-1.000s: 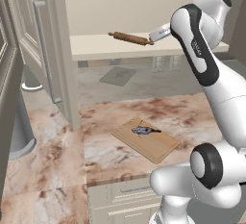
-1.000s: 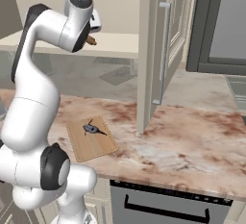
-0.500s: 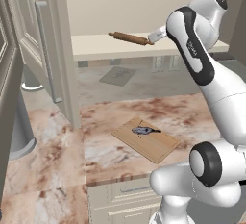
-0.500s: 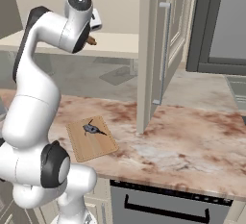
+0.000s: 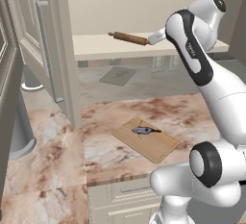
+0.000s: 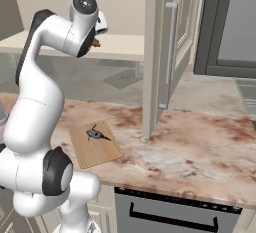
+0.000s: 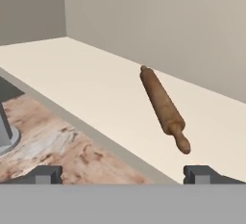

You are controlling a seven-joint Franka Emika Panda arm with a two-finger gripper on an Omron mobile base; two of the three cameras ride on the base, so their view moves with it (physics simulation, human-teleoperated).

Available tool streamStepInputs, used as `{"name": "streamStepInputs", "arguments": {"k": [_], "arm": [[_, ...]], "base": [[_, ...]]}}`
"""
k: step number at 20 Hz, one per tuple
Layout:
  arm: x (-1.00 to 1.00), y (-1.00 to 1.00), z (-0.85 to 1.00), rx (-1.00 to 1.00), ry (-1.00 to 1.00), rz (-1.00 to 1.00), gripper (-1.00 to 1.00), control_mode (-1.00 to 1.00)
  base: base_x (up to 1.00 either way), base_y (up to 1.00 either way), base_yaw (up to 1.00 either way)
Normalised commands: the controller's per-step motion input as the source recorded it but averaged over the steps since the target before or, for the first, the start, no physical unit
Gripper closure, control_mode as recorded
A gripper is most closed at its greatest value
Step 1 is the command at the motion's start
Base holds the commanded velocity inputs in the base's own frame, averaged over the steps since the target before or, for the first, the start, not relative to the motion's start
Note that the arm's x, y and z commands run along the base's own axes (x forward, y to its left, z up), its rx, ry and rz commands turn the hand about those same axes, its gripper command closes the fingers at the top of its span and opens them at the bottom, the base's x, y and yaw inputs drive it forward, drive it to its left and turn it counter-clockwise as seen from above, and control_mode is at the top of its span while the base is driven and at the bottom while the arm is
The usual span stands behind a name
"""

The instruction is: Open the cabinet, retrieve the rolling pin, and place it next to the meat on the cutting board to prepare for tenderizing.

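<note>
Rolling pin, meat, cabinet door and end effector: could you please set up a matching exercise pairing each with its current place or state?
Things:
1. rolling pin
2. meat
3. cabinet door
4. end effector

Places or states:
A. swung open over the counter
B. lying on the cabinet's pale shelf
C. open, holding nothing, short of the pin's near handle
D. on the cutting board

Pairs: 1-B, 2-D, 3-A, 4-C

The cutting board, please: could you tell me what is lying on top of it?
On the cutting board lies only the meat, near one end; the rest is bare wood. Whatever is beneath the meat is hidden.
</note>
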Motion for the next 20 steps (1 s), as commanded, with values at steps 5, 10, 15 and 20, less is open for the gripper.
{"name": "streamStepInputs", "arguments": {"k": [5,10,15,20], "arm": [[0.21,-0.15,-0.13,0.00,0.01,-0.01,-1.00,-1.00],[0.16,-0.06,-0.16,0.01,0.00,0.00,-1.00,-1.00],[0.27,0.00,-0.08,0.01,0.00,0.00,-1.00,-1.00],[0.26,0.00,-0.01,0.00,0.00,0.00,-1.00,-1.00]], "base": [[0.00,0.00,0.00],[0.00,0.00,0.00],[0.00,0.00,0.00],[0.00,0.00,0.00]]}}
